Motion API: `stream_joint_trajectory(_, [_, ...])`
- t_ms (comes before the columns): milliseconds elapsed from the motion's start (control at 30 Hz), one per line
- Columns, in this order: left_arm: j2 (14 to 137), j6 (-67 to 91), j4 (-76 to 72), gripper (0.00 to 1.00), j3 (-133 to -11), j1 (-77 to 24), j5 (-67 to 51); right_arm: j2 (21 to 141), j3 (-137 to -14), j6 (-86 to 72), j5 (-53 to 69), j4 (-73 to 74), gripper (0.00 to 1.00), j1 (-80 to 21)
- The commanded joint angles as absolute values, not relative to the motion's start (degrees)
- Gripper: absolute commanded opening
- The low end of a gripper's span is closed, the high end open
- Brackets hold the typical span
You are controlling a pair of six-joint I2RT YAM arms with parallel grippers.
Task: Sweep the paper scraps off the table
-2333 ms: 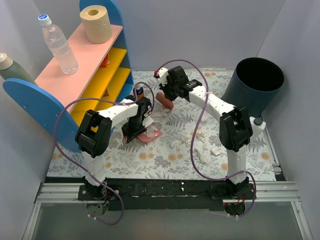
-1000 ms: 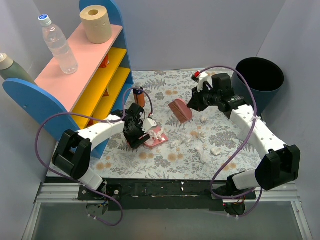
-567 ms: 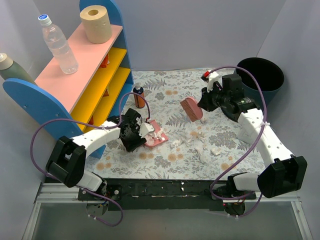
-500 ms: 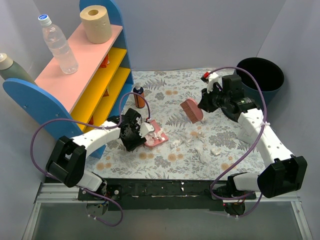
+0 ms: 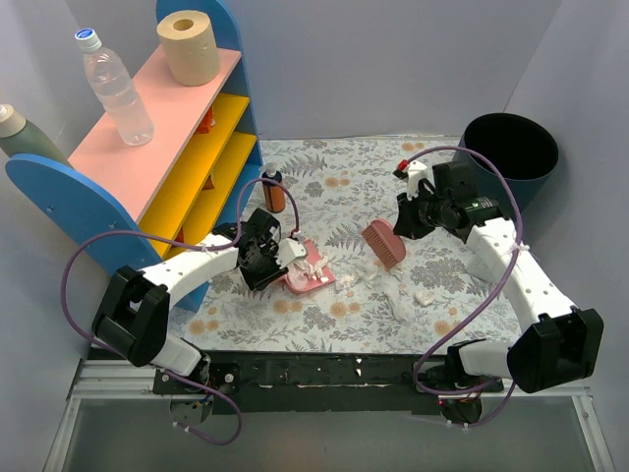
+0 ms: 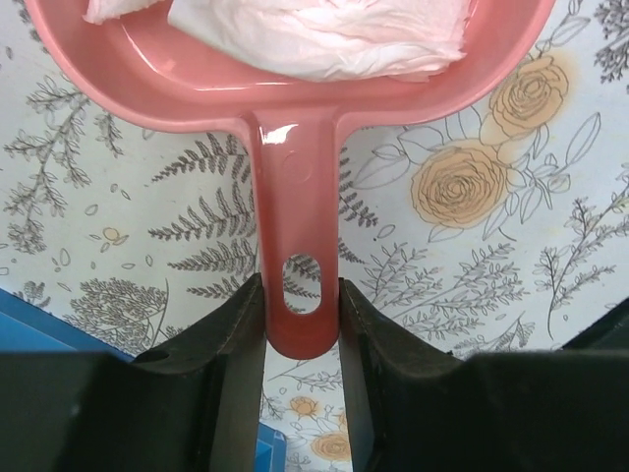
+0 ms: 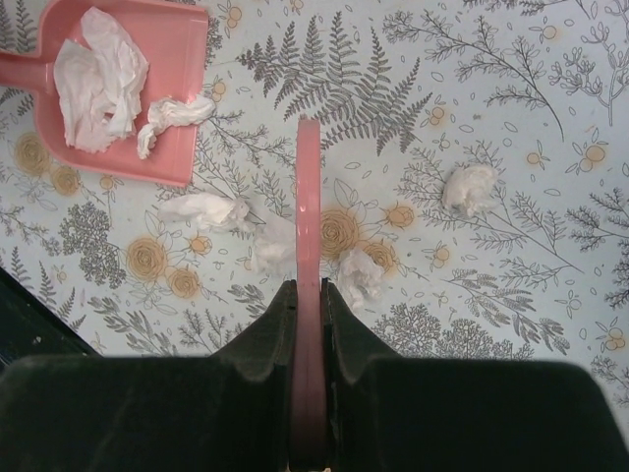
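Jaws clamp dustpan (image 6: 295, 187) & brush (image 7: 308, 236), scraps (image 7: 468, 187) on floral tbl (image 7: 511, 79), grey walls (image 5: 393, 59)

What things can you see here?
table: one, pale flowery cloth, underneath.
dustpan: one, pink, table's left.
brush: one, pink, mid-table.
paper scraps: several, white, in the dustpan and loose by the brush.
bin: one, dark blue, far right.
shelf: one, blue-pink-yellow, left side.
paper roll: one, beige, shelf top.
clear bottle: one, blue cap, shelf top.
green bottle: one, far left edge.
small bottle: one, orange-brown, table, by shelf.
left gripper: one, black, shut on dustpan handle.
right gripper: one, black, shut on brush handle.
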State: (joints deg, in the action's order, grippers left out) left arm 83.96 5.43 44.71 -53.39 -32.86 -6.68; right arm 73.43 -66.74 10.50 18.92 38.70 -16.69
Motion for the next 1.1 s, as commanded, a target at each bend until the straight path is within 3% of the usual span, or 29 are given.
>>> stream_joint_trajectory(0, [81.2,3.5,49.7,0.08,-55.7,-33.1,-8.3,70.4,-65.7,9.9,19.2,39.3,0.01,-16.9])
stream_joint_trajectory(167, [79.4,0.6,57.7,0.0,-57.5,-33.5,-8.8,69.5,-63.1,9.6,19.5,39.4,0.01,-16.9])
stream_joint_trajectory(400, [77.3,-4.4,63.2,0.0,-56.6,-35.2,-9.2,69.9,-60.0,8.7,17.9,37.8,0.01,-17.0])
stream_joint_trajectory(1067, [98.3,2.5,53.6,0.0,-68.8,-38.6,-13.3,80.3,-63.2,-1.4,26.2,29.9,0.01,-22.2])
